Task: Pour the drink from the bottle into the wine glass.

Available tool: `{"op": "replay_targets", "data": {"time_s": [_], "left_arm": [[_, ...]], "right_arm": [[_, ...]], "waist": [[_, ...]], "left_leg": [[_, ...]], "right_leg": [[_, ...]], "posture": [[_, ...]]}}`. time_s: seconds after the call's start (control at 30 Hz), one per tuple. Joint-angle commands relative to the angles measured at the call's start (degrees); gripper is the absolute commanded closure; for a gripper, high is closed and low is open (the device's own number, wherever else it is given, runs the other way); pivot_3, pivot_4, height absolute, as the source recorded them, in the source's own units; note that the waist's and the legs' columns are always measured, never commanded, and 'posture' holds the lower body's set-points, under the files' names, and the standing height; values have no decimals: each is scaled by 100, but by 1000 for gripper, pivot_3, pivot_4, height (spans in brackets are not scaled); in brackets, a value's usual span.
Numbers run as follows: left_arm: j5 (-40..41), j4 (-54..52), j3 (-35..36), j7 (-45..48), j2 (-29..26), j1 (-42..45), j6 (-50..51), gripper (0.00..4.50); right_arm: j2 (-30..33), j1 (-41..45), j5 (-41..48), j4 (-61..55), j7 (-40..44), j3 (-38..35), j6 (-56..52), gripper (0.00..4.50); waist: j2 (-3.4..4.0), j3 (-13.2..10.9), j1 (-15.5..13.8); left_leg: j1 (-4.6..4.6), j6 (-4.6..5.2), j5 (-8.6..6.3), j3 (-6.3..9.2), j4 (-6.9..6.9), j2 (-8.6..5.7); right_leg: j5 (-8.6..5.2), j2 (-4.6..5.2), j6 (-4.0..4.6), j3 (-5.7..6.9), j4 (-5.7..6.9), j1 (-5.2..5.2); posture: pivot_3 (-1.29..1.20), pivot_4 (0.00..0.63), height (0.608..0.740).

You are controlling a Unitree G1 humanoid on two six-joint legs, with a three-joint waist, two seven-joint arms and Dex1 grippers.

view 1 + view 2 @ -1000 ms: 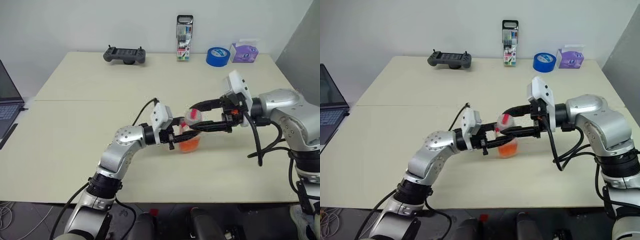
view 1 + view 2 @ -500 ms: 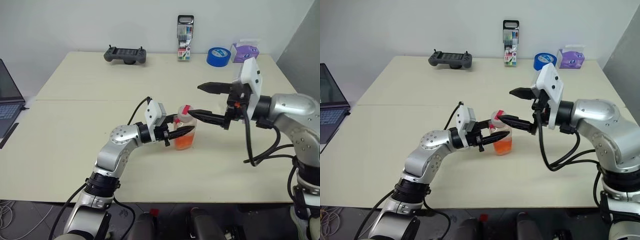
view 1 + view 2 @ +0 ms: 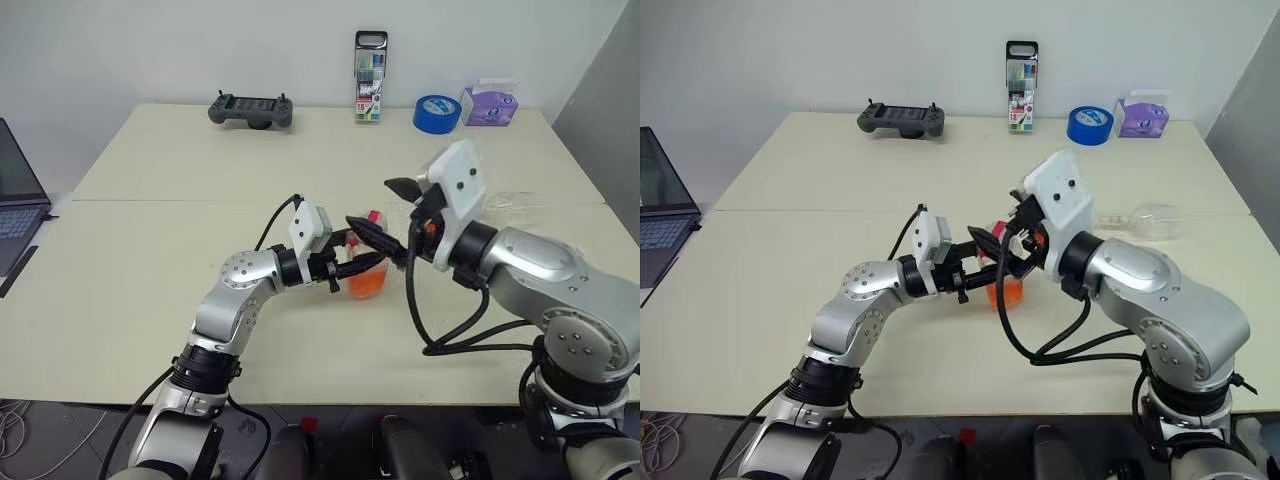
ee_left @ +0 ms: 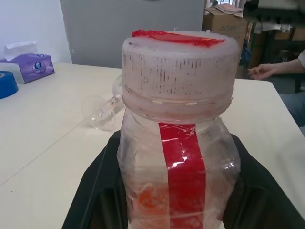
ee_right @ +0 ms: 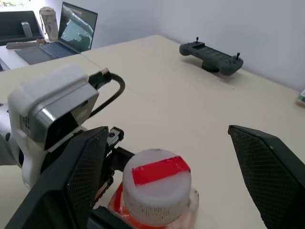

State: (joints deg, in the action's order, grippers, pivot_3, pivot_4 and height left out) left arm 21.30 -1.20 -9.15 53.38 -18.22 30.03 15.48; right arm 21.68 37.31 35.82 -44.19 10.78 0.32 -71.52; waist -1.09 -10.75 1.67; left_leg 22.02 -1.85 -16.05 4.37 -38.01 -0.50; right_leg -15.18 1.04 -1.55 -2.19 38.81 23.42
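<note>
The bottle stands upright on the table, a clear squarish body with a red label strip and a white cap with a red top. The orange drink fills its lower part. My left gripper is shut on the bottle's body from the left. My right gripper is open, its fingers standing wide on either side of the cap without touching it. The wine glass lies on its side on the table, to the right behind my right arm, and is seen beyond the bottle.
Along the table's far edge are a black game controller, an upright pack of markers, a blue tape roll and a purple tissue pack. A laptop sits at the far left. A person's hand rests beyond the table.
My right arm has swung in to the left and its wrist has turned, so the open fingers now flank the cap from the near right. The left gripper and the bottle stayed put.
</note>
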Motion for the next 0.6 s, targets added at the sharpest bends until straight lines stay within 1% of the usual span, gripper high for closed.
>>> {"op": "replay_targets", "data": {"time_s": [0.03,0.27,0.43,0.6], "left_arm": [[18,-68,105,13,25,161,-189,2606],[28,-148,110,-12,-12,75,-176,2606],[21,-156,115,-34,-29,76,-173,2606],[10,-171,93,-32,-37,46,-186,2608]], "right_arm": [[-157,13,-236,-20,-280,136,67,227],[-397,-3,-449,150,-385,309,191,227],[-554,-56,-622,228,-466,222,335,227],[-341,-218,-656,194,-364,56,322,227]], "waist": [[0,0,7],[0,0,11],[0,0,11],[0,0,12]], "left_leg": [[0,0,0,0,0,0],[0,0,0,-1,0,1],[0,0,0,-2,0,1],[0,0,0,-1,1,1]], "right_leg": [[0,-1,0,0,2,1],[0,-3,0,2,5,4],[0,-3,0,2,4,4],[0,-3,0,2,5,5]], "posture": [[0,150,740],[0,150,740],[0,150,740],[0,150,740]]}}
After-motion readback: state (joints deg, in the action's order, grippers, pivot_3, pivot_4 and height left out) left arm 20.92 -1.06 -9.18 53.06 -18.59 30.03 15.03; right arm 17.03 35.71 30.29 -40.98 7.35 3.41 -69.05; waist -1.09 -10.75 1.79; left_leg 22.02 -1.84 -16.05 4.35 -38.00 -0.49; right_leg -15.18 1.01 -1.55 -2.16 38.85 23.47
